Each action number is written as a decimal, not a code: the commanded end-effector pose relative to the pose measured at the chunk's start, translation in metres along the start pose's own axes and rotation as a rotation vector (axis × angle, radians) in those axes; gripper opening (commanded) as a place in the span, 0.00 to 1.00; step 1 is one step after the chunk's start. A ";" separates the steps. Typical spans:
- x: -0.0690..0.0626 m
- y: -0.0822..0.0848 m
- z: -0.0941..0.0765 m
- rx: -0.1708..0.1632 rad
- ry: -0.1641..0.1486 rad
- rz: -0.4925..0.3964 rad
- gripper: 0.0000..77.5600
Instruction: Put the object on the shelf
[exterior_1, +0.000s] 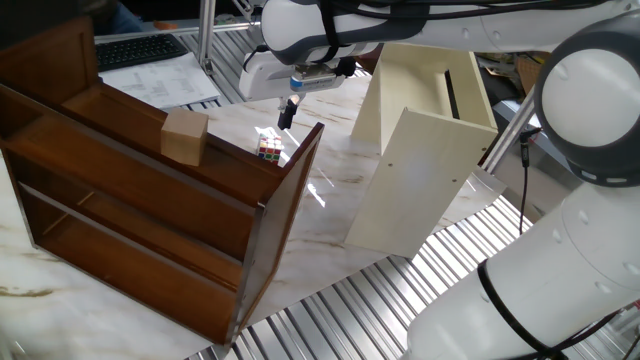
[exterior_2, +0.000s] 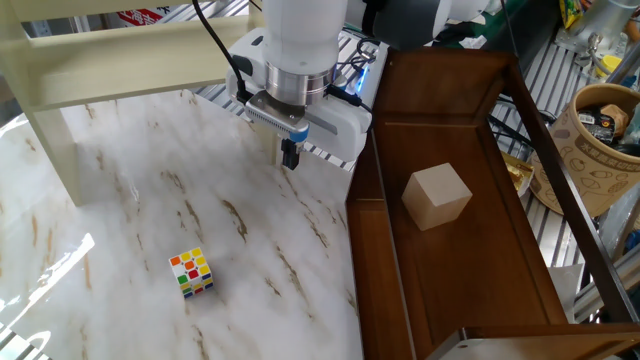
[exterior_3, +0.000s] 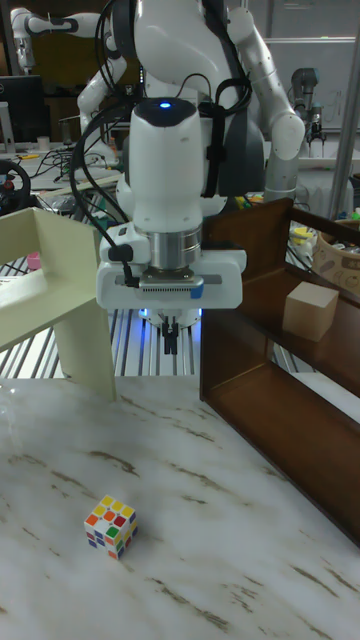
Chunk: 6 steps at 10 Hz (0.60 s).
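The object, a small sticker-grid cube (exterior_2: 191, 272) (exterior_3: 110, 527) (exterior_1: 270, 149), rests on the marble table with nothing touching it. My gripper (exterior_2: 291, 155) (exterior_3: 171, 341) (exterior_1: 287, 112) hangs above the table near its far edge, well away from the cube, with its fingers together and nothing between them. The cream shelf (exterior_1: 425, 150) (exterior_2: 110, 60) (exterior_3: 45, 270) stands at one end of the table, its boards bare.
A dark brown wooden shelf unit (exterior_2: 470, 220) (exterior_1: 130, 210) (exterior_3: 290, 400) borders the table opposite the cream shelf, with a plain tan wooden block (exterior_2: 437, 197) (exterior_1: 184, 137) (exterior_3: 309, 311) on one board. A patterned cup of clutter (exterior_2: 600, 140) sits beyond it.
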<state>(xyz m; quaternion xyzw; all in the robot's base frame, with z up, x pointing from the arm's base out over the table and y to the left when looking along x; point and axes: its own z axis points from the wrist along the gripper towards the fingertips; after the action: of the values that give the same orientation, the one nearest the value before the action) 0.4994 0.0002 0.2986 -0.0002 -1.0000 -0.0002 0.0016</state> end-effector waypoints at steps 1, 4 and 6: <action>0.000 0.000 0.000 -0.023 0.047 0.279 0.00; 0.000 0.000 0.000 -0.022 0.048 0.279 0.00; -0.005 0.000 -0.001 -0.024 0.056 0.278 0.00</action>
<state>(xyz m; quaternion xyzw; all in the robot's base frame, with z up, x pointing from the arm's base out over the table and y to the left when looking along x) 0.5000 0.0003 0.2982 -0.1100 -0.9937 -0.0080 0.0206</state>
